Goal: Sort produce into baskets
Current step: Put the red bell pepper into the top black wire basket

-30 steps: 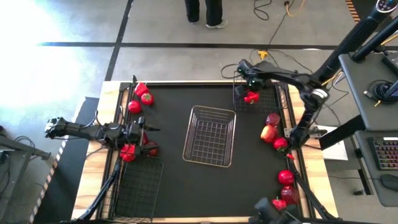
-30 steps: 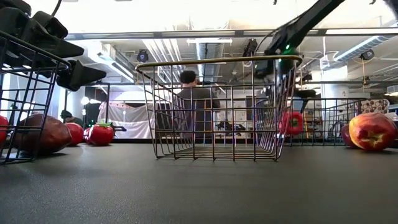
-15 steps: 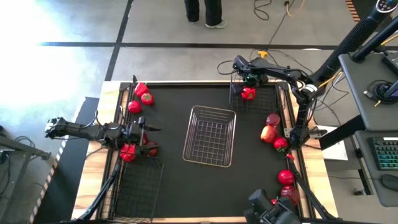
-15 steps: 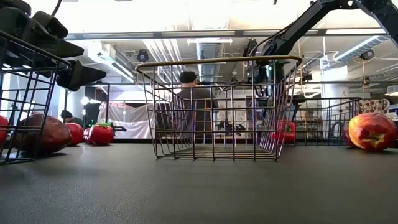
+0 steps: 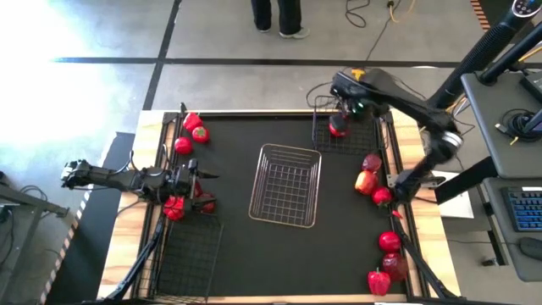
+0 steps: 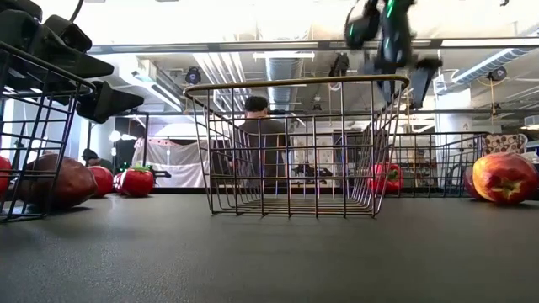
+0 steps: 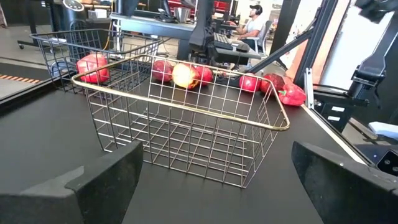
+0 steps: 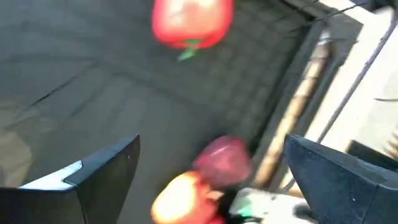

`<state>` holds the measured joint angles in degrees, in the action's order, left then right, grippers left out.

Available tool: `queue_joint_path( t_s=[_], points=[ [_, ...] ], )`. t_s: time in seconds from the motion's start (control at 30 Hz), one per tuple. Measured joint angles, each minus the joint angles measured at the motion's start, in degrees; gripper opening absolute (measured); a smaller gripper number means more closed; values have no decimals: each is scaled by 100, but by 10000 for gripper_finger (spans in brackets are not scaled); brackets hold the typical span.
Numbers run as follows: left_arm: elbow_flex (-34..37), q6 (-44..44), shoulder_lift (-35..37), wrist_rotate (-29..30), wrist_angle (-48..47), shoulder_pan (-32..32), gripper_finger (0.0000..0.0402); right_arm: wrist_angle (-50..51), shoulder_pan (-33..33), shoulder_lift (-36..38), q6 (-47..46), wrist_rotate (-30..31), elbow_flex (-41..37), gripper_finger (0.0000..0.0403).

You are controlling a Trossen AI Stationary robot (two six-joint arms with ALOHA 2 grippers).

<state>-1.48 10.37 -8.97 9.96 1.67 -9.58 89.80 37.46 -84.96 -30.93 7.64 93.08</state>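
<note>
Black matting covers the tabletop (image 5: 246,254). At the left edge, the left end effector (image 5: 201,185) hovers with its fingers spread apart and nothing between them, above the far rim of a black wire basket (image 5: 188,254) at the near-left corner. Red produce lies directly beneath it (image 5: 175,207). Three more red items (image 5: 191,133) lie at the far-left corner. At centre stands the silvery mesh basket (image 5: 286,185), holding nothing. At far right, a second black wire basket (image 5: 345,135) contains one red bell pepper (image 5: 338,127). The right end effector (image 5: 345,100) hangs over that basket's far edge, fingers apart, clear of the pepper. Along the right edge, apples including a yellow-red apple (image 5: 365,181) lie in a cluster, with further red produce (image 5: 389,241) at the near-right corner.
</note>
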Motion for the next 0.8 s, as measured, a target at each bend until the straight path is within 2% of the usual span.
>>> queue_joint_path(
  t_s=[0.17, 0.37, 0.6, 0.8],
  points=[
    [0, 0, 0, 2, 0, -1, 393, -14, -1547, 1070, -1175, -375, -119, 389],
    [0, 0, 0, 2, 0, -2, 393, 5, -3750, 1629, -2798, -359, -132, 389],
    [0, 1, 0, 1, 0, -2, 393, 13, -5845, 1287, -4613, -337, -168, 389],
    [0, 0, 0, 0, -2, 0, 393, 8, -6876, 526, -5766, -821, -186, 389]
  ],
)
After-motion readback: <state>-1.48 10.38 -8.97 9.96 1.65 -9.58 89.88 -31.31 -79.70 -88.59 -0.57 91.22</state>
